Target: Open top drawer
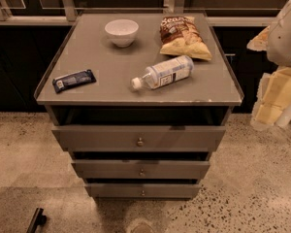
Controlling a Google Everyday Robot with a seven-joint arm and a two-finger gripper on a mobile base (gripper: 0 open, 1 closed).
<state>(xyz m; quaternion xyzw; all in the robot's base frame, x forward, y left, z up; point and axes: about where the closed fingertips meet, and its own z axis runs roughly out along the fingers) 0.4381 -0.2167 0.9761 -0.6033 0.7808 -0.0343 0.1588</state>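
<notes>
Grey top drawer, "Sea" bag, gripper right

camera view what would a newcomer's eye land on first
A bowl, a chip bag, a bottle lying on its side and a snack bar sit on the cabinet top. Below it is the top drawer with its round knob. The gripper hangs at the right edge, apart from the cabinet.

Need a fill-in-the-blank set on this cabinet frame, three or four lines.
1. The top drawer has one round ___ at its centre.
2. The water bottle lies on its ___.
3. The bowl is coloured ___.
4. The robot's hand is at the picture's ___ edge, off the drawer.
Missing: knob; side; white; right.
</notes>
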